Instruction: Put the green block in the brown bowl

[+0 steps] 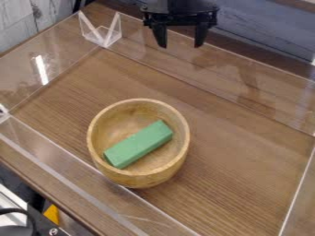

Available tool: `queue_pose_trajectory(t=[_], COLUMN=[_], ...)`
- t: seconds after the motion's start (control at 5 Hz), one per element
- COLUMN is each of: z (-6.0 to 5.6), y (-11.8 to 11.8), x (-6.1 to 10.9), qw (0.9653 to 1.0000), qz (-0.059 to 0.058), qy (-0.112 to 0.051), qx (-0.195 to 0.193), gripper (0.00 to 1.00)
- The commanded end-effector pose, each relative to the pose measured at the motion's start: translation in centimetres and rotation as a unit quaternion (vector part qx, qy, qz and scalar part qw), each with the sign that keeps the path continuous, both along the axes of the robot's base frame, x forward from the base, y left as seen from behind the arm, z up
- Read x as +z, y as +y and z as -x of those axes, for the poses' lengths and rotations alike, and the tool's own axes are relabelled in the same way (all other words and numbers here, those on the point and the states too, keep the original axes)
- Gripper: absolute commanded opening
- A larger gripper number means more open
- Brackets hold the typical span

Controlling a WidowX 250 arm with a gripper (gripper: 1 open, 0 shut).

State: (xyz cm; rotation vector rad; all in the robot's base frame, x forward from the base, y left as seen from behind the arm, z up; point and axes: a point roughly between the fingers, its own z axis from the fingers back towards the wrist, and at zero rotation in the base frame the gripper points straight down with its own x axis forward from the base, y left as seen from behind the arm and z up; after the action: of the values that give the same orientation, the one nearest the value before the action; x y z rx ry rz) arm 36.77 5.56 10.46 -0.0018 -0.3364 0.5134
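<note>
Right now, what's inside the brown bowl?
The green block lies inside the brown bowl, slanted across its floor, nothing else visible with it. The patch of bowl floor under the block is covered, so I can't see it.
</note>
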Motion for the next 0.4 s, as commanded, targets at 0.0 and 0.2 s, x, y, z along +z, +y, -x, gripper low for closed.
queue_pose_trajectory(t=[0.0,0.2], z=[-0.4,-0.5], y=[1.0,2.6], x=[3.6,3.0], qw=[0.9986,0.9975], qz=[-0.012,-0.016], qy=[-0.049,-0.049], qx=[0.017,0.049], gripper=[1.00,1.00])
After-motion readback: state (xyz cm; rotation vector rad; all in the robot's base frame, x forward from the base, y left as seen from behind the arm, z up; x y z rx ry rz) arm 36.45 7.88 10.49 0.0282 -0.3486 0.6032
